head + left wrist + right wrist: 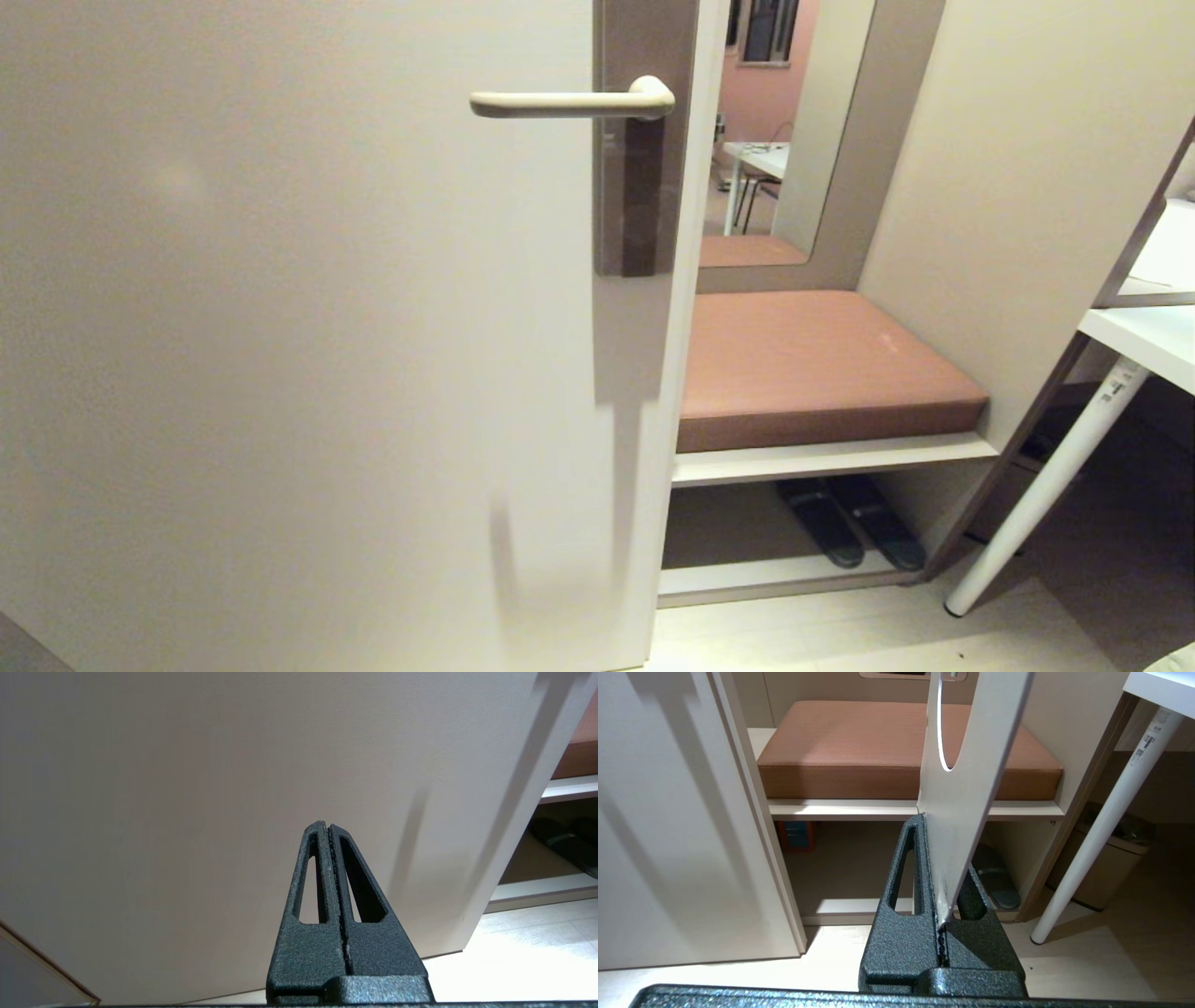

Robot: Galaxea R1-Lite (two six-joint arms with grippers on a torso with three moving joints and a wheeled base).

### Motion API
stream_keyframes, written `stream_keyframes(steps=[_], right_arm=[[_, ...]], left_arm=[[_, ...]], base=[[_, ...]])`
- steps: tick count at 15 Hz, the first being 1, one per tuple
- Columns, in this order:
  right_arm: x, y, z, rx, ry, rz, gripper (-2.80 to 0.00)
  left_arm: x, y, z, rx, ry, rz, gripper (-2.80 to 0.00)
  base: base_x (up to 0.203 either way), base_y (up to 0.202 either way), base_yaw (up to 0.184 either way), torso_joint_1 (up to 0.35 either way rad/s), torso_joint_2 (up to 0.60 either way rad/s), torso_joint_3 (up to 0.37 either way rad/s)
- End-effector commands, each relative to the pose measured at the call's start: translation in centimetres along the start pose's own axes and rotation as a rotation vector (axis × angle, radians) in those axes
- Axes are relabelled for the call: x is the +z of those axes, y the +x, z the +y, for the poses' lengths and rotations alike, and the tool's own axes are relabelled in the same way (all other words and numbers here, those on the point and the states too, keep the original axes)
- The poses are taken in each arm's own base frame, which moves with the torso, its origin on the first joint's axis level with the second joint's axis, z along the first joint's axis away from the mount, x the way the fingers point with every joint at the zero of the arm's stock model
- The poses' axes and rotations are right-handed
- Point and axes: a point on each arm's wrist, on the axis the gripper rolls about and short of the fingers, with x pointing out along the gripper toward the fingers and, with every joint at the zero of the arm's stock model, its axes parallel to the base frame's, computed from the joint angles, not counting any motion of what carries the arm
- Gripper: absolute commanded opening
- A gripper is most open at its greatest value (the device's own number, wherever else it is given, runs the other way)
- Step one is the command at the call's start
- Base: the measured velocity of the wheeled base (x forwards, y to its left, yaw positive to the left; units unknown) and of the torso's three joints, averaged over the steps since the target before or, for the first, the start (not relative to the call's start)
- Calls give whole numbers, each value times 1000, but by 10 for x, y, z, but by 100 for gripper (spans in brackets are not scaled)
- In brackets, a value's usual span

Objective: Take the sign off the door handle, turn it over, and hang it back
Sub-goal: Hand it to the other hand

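The cream door handle (569, 103) juts level from its brownish-grey backplate (644, 196) on the pale door (280, 327), with nothing hanging on it. The sign (976, 774) shows only in the right wrist view: a flat white card with a round hole, its lower end pinched in my right gripper (930, 825), which is shut on it down low in front of the bench. My left gripper (327, 825) is shut with nothing in it, facing the plain lower face of the door. Neither arm shows in the head view.
Right of the door's edge is a bench with a brown cushion (822, 364), dark slippers (850, 523) on the floor under it and a mirror (784, 131) behind it. A white table's leg (1046, 485) slants down at the right, with a bin (1111, 863) beyond it.
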Motion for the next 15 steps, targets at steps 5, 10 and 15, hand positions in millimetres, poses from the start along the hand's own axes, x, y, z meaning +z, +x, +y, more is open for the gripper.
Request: stream_keyframes(steps=[5, 10, 15], right_arm=[[0, 0, 0, 0, 0, 1, -280], [0, 0, 0, 0, 0, 0, -280], [0, 0, 0, 0, 0, -1, -280]], left_arm=[[0, 0, 0, 3, -11, 0, -280], [0, 0, 0, 5, -22, -1, -280], [0, 0, 0, 12, -49, -1, -280]], base=[[0, 0, 0, 0, 0, 0], [0, -34, -2, -1, 1, 1], [0, -190, 0, 2, 0, 2]])
